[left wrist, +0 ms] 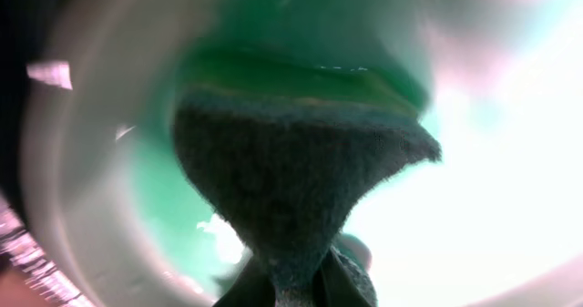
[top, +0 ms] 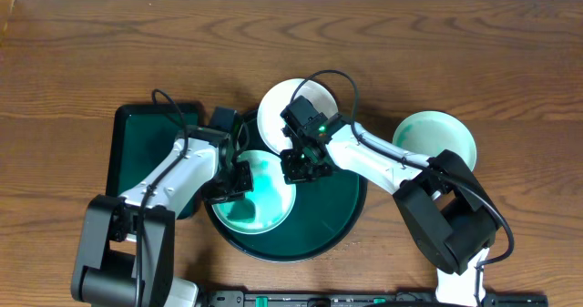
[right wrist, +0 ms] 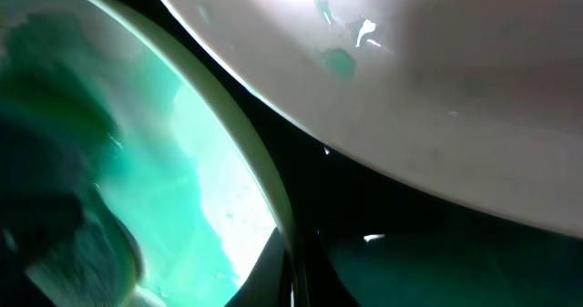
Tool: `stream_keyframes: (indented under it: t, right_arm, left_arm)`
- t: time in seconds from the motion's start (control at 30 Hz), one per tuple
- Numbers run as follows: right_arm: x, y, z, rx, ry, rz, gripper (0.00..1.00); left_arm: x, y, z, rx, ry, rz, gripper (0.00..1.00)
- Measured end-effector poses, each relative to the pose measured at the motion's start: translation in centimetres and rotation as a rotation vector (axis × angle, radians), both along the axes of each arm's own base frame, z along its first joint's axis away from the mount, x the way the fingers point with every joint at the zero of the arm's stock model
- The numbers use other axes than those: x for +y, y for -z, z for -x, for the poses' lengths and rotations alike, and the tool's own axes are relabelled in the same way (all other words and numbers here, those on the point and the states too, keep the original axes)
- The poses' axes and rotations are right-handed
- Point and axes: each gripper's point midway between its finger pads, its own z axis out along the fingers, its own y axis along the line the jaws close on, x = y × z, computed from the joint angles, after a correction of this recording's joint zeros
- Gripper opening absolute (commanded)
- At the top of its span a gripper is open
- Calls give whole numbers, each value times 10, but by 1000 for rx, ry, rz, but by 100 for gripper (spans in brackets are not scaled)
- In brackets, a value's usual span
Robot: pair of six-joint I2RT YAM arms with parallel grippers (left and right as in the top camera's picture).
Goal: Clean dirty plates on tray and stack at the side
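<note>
Teal-smeared plate [top: 266, 207] lies beneath sponge [left wrist: 291, 179] in left end effector [top: 235, 181].

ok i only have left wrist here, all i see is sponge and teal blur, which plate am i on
Observer: Overhead shows the left gripper holding its sponge on the teal-smeared plate, which lies in the left half of the round tray.
Operator: where are the other two
Observer: A white plate rests across the tray's far rim. A pale teal plate sits on the table, to the right of the tray.
Operator: and the right arm
Observer: The right gripper is at the smeared plate's right edge. I cannot tell whether it clamps the rim.
</note>
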Motion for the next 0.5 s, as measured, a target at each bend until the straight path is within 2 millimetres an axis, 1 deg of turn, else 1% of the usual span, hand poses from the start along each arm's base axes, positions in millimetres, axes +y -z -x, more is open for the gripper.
stream_keyframes:
  t: [0.07,0.2,0.37,0.5]
  right_arm:
    - [0,0,0,-1,-1,0,1]
    - [0,0,0,-1,-3,0,1]
    - [0,0,0,-1,-3,0,1]
    - [0,0,0,0,-3,1,1]
  left_arm:
    - [-14,-1,6,16,72,99,8]
    - [-32,-2,9,6,149,226,7]
    - [-47,-3,0,-48,195,309,7]
    - [-52,-2,-12,-107,206,322,7]
